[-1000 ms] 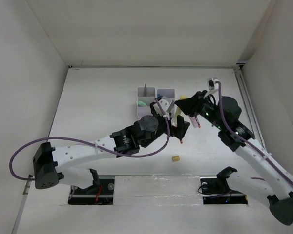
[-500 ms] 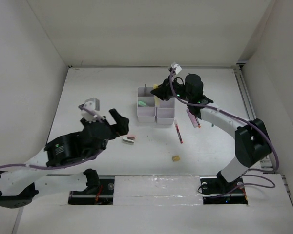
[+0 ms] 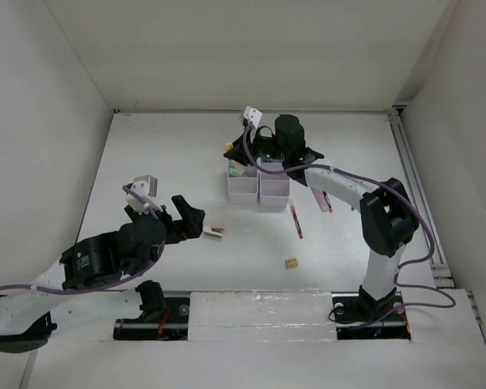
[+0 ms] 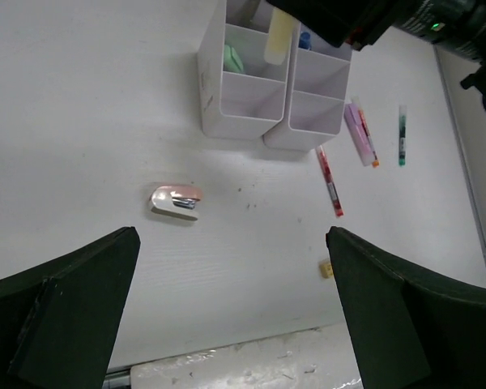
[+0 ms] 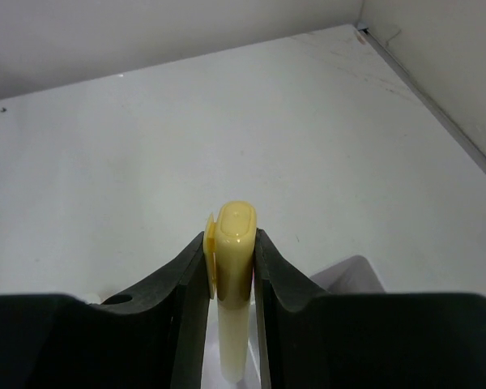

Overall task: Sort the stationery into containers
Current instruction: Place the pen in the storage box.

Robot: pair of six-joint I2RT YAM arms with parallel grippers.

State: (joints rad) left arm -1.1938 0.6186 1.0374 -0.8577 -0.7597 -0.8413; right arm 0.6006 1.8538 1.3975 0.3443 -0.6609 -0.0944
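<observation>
Two joined white organisers point(image 3: 259, 193) stand mid-table and also show in the left wrist view point(image 4: 243, 101). My right gripper point(image 3: 240, 151) is shut on a yellow highlighter point(image 5: 235, 267), held upright over the left organiser's back compartments point(image 4: 277, 36). My left gripper point(image 3: 191, 219) is open and empty, left of the white-pink stapler point(image 3: 214, 232) point(image 4: 176, 201) lying on the table. A red pen point(image 3: 296, 219), a pink highlighter point(image 3: 320, 197) and a tan eraser cube point(image 3: 292, 262) lie right of and in front of the organisers. I cannot see the scissors.
A pale green item point(image 4: 233, 57) lies in the left organiser and a blue cap point(image 4: 304, 38) shows in the right one. A green-tipped pen point(image 4: 402, 134) lies right of the pink highlighter. White walls enclose the table on three sides.
My left arm has drawn back from the organisers to the left, and the stapler now lies on the table. My right gripper has carried the yellow highlighter leftward over the organisers.
</observation>
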